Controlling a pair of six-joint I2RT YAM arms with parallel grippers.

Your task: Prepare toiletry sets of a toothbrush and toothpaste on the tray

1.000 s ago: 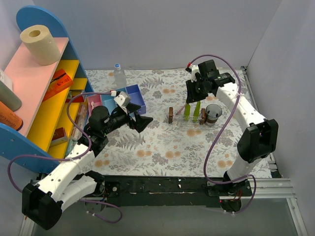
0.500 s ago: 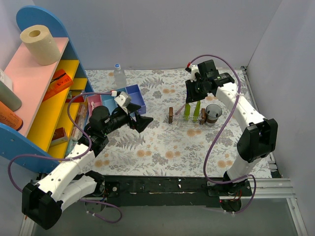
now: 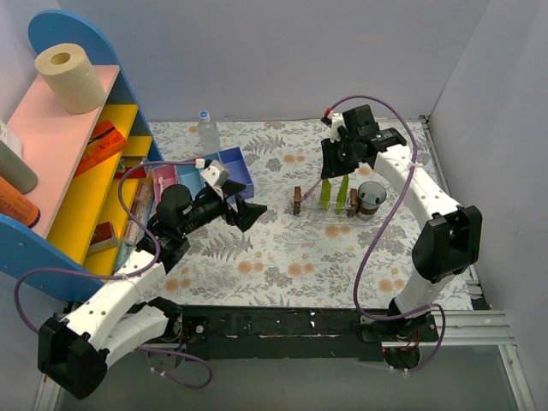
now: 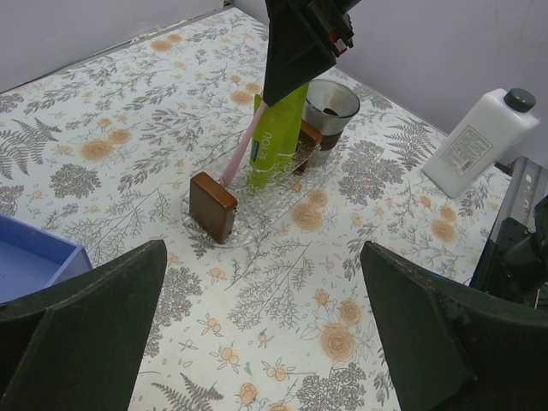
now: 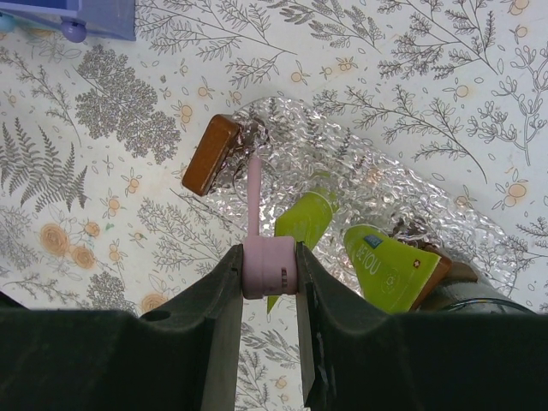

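My right gripper point(image 5: 270, 270) is shut on the thick end of the pink toothbrush point(image 5: 255, 184). It holds the brush at a slant over the clear tray point(image 5: 360, 163), with the tip down by a brown block point(image 5: 211, 154) at the tray's left end. Two yellow-green toothpaste tubes point(image 5: 308, 218) point(image 5: 385, 270) stand in the tray. In the top view the right gripper point(image 3: 336, 167) hangs above the tubes point(image 3: 325, 195) and the tray point(image 3: 330, 214). My left gripper point(image 3: 248, 214) is open and empty, left of the tray, and faces it point(image 4: 257, 224).
A brown cup point(image 3: 371, 199) stands at the tray's right end. A blue compartment box point(image 3: 231, 169) and a water bottle point(image 3: 205, 128) are at the back left. A tall shelf point(image 3: 77, 171) fills the left side. A white part of my right arm shows beyond the tray.
My right gripper has edged slightly left with the toothbrush in it. The left arm has not moved.
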